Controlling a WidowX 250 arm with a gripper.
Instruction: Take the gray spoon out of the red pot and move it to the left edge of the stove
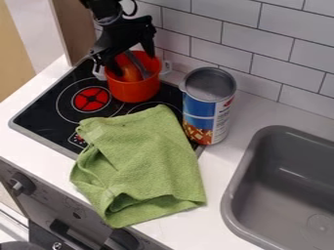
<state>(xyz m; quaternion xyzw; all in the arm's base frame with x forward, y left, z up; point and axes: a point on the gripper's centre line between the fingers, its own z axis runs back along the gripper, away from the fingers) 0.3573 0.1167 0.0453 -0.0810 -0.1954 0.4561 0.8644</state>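
1. In the camera view, the black claw (134, 64) hangs at the orange-red pot (134, 91), its fingers spread well apart. One finger dips into the mouth of the pot; the other is by the far rim.
2. A grey utensil (137, 64) leans inside the pot, between the fingers; whether they touch it, I cannot tell.
3. The pot stands upright under the claw, on the far part of the black stovetop (40, 113), behind and to the right of the red burner disc (91, 98).
4. Right of the pot, an upright cylindrical can (207, 110) stands near it.
5. A rumpled green towel (147, 158) lies across the stovetop and the white surface (189, 233), left of the grey sink (242, 188).
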